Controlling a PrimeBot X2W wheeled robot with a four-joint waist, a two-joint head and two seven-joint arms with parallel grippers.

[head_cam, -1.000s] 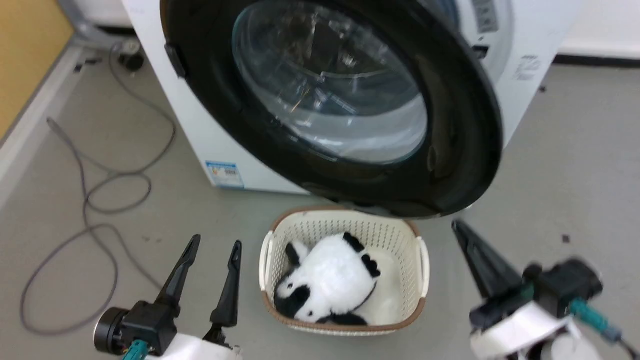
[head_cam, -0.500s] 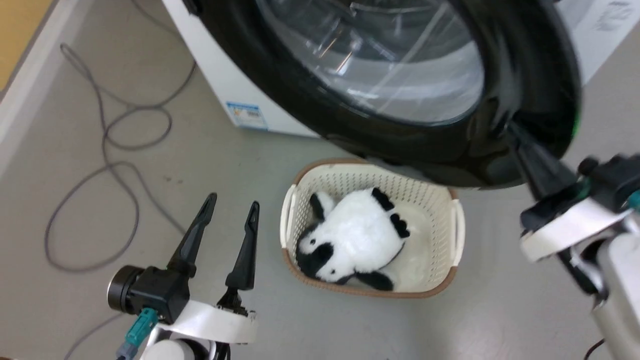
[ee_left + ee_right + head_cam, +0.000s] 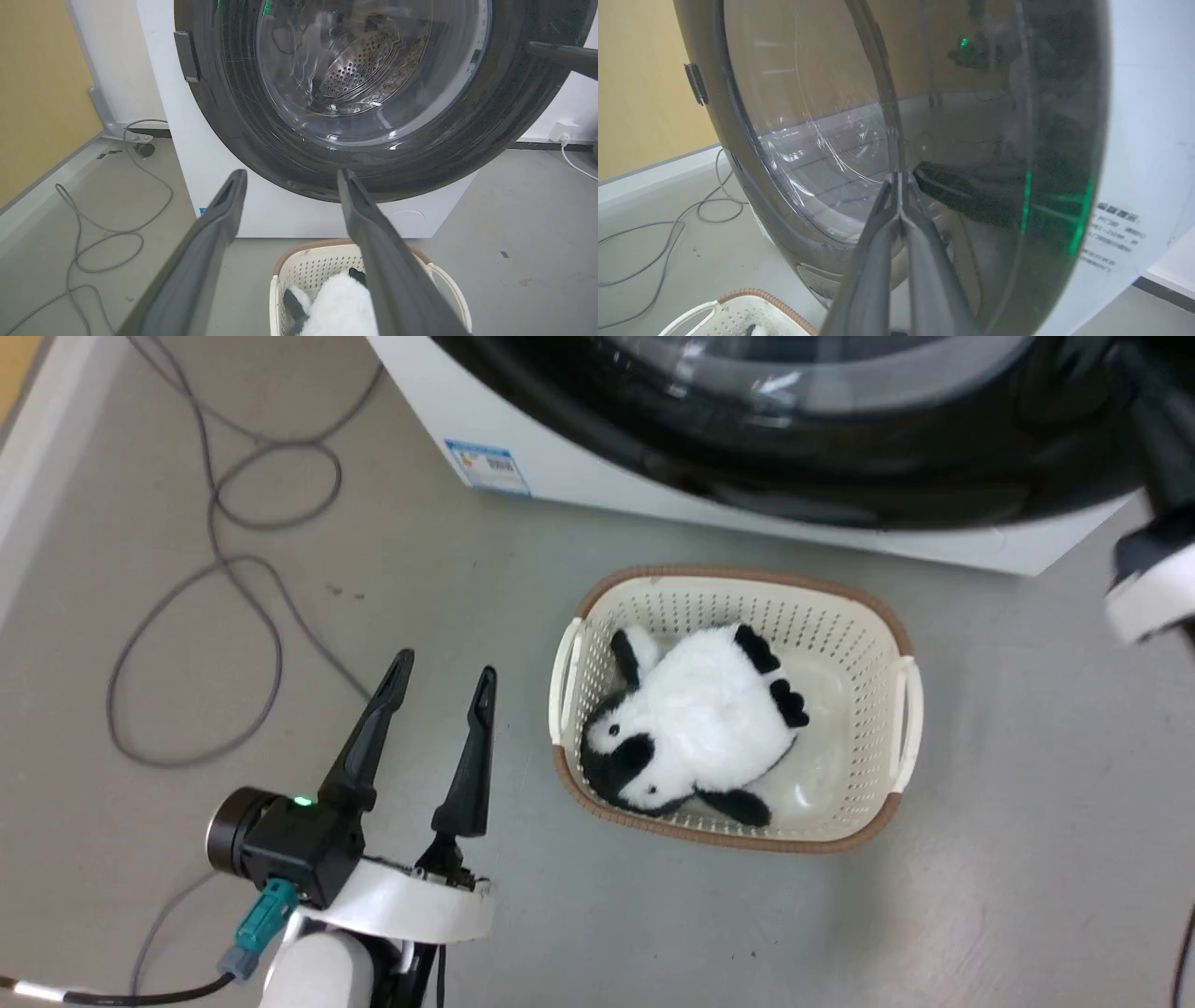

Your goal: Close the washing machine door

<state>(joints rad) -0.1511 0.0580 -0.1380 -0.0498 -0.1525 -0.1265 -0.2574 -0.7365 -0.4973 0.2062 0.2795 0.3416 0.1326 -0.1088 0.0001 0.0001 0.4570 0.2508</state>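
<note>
The washing machine door [image 3: 233,116], a black disc with a clear glass bowl, hangs in front of the white washing machine [image 3: 261,219]; the steel drum shows through the glass. In the head view the door [image 3: 840,476] runs along the top, above the machine's blue sticker [image 3: 488,465]. My right gripper [image 3: 900,176] is shut with nothing in it, its tips against the door's outer face near the right rim; it also appears as right gripper [image 3: 537,47] and right gripper [image 3: 1153,401]. My left gripper [image 3: 443,667] stands open, high above the floor, apart from the door.
A cream perforated basket [image 3: 728,581] with a panda plush [image 3: 700,728] sits on the floor just in front of the machine, right of my left gripper. Grey cables [image 3: 233,569] loop over the floor at the left. A yellow wall [image 3: 42,93] stands further left.
The head camera has tilted down and shifted. My right gripper moved across to the door's right side, and the door swung in toward the machine front. The left gripper stayed open.
</note>
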